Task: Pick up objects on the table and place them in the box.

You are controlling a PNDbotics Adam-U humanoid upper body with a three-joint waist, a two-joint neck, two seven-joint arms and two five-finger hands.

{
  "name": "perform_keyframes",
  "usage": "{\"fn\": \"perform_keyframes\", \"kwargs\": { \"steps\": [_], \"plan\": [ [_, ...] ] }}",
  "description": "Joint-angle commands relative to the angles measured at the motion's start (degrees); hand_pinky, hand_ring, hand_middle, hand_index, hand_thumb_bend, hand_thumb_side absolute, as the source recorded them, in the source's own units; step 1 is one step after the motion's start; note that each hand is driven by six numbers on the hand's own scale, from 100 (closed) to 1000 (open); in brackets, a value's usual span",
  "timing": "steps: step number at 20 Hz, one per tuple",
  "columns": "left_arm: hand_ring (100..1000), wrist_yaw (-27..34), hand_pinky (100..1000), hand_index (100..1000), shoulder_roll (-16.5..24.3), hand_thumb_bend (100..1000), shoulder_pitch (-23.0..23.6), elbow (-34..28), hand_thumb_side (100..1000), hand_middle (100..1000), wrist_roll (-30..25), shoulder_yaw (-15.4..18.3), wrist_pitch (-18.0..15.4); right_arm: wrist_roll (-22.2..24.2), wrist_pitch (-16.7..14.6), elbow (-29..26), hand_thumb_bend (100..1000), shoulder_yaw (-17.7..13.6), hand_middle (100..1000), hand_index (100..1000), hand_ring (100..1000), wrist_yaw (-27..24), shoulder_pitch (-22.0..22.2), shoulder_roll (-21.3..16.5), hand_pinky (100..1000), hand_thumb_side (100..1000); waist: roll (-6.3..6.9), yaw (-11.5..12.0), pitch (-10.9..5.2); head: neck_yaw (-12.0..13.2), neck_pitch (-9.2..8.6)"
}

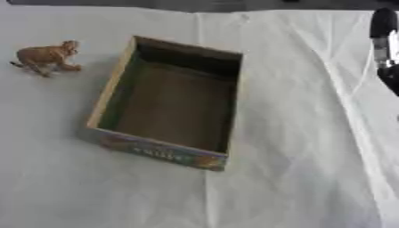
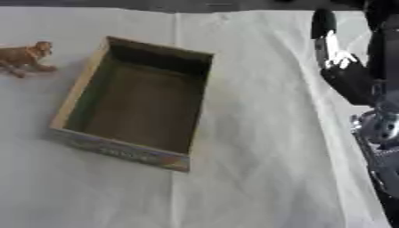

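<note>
Cardboard box point(image 1: 168, 102) sits open-topped and empty mid-surface point(image 1: 304, 178), ready to receive. Brown animal figure point(image 1: 46, 57) stands just left of it, untouched. Right hand point(image 2: 343, 67) hangs well right, fingers extended, holding nothing.

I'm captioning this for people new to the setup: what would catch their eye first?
The open box in the middle of the white cloth, dark inside with nothing in it. Next, the small brown toy animal standing apart on the cloth to the box's left. Then the robot's black right hand at the right edge, finger extended, holding nothing.
</note>
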Motion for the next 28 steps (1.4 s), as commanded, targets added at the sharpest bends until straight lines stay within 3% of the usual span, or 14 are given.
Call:
{"fn": "perform_keyframes", "kwargs": {
  "steps": [1, 9, 21, 28],
  "plan": [
    [860, -2.8, 893, 982, 2.6, 919, -3.1, 3.7, 342, 790, -2.7, -0.9, -1.9, 0.1, -0.4, -0.8, 279, -0.3, 705, 836, 718, -0.5, -0.6, -1.8, 812, 679, 0.1, -0.1, -0.88, 0.1, -0.36],
    [882, -9.3, 920, 988, -0.7, 934, -10.7, 12.7, 333, 816, -9.2, -3.0, -7.9, 0.3, -0.4, -0.8, 274, -0.2, 705, 836, 718, -0.8, -0.6, -1.9, 813, 677, 0.18, -0.3, -0.82, 1.3, 0.82],
    [894, -18.2, 935, 996, -7.5, 931, -23.2, 23.5, 316, 836, -18.8, -3.1, -12.5, 0.8, -0.4, -0.8, 264, 0.2, 704, 836, 717, -0.7, -0.4, -1.8, 814, 673, 0.01, -0.3, -0.52, 1.9, -1.13],
    [893, -24.4, 936, 990, -11.8, 929, -28.2, 27.9, 311, 840, -18.8, -4.0, -15.8, 1.2, -0.6, -0.8, 260, 0.4, 704, 836, 717, -0.9, -0.8, -1.7, 815, 671, -0.4, -0.6, -0.16, 2.2, -2.46]
  ]
}}
